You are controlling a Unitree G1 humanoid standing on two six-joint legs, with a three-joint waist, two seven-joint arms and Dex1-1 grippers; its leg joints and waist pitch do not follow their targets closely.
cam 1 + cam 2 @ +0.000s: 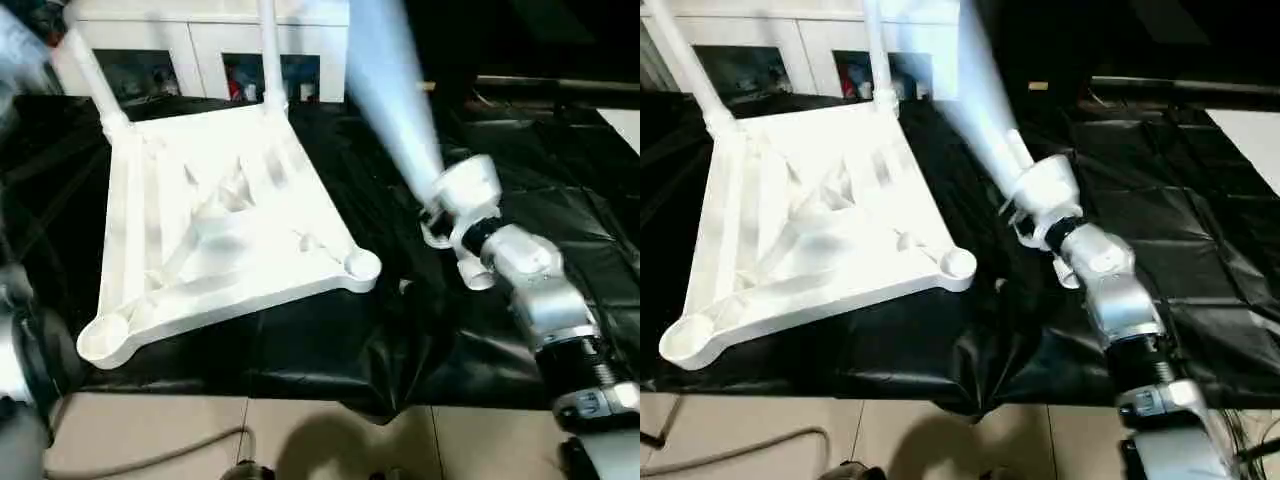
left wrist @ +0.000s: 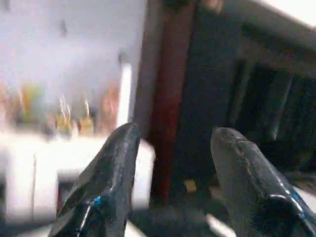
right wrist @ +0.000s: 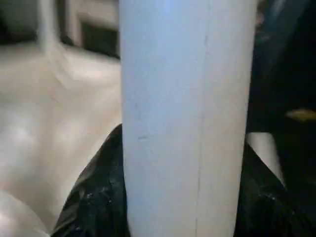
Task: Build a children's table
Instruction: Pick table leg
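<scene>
Black sheet [image 1: 300, 350]; no legible writing

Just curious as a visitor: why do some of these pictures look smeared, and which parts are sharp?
Left eye view: the held table leg is motion-smeared, the tabletop fairly crisp. Left wrist view: fingers are fairly sharp, background is blurred. Right wrist view: the leg looms sharp.

Glossy white plastic tabletop [image 1: 230, 230] on crinkled shiny black sheeting [image 1: 520, 180].
</scene>
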